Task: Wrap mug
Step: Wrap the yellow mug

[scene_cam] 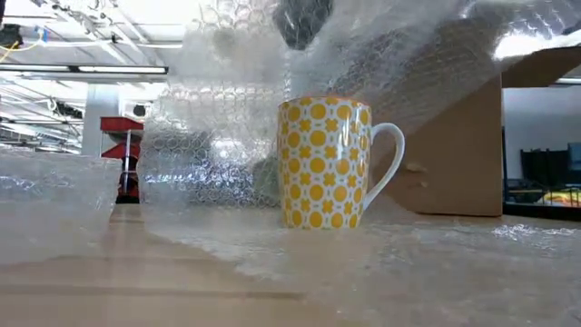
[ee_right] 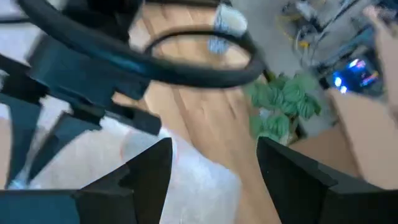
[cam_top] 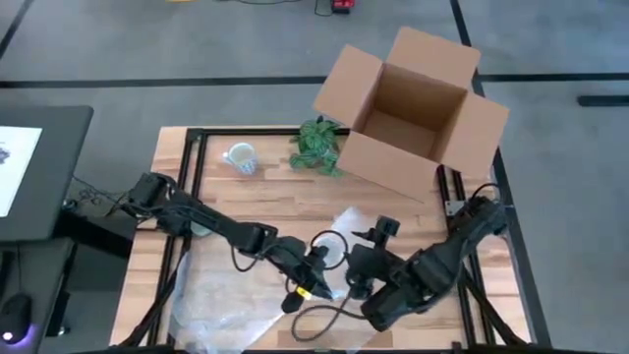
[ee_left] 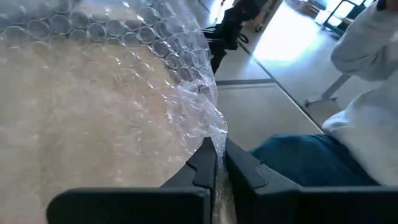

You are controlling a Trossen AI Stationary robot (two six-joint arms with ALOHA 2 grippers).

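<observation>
Now left gripper (ee_left: 216,163) pinches bubble wrap (ee_left: 112,93) by yellow mug (scene_cam: 324,163); right gripper (ee_right: 214,165) gapes apart.

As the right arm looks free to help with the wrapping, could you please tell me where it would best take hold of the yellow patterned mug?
Probably by the white loop handle of the yellow patterned ceramic mug: it stands upright on the clear bubble wrap sheet, handle sticking out clear to one side. The open right end effector could come in level from that side, while the left end effector pinches the wrap's edge.
</observation>
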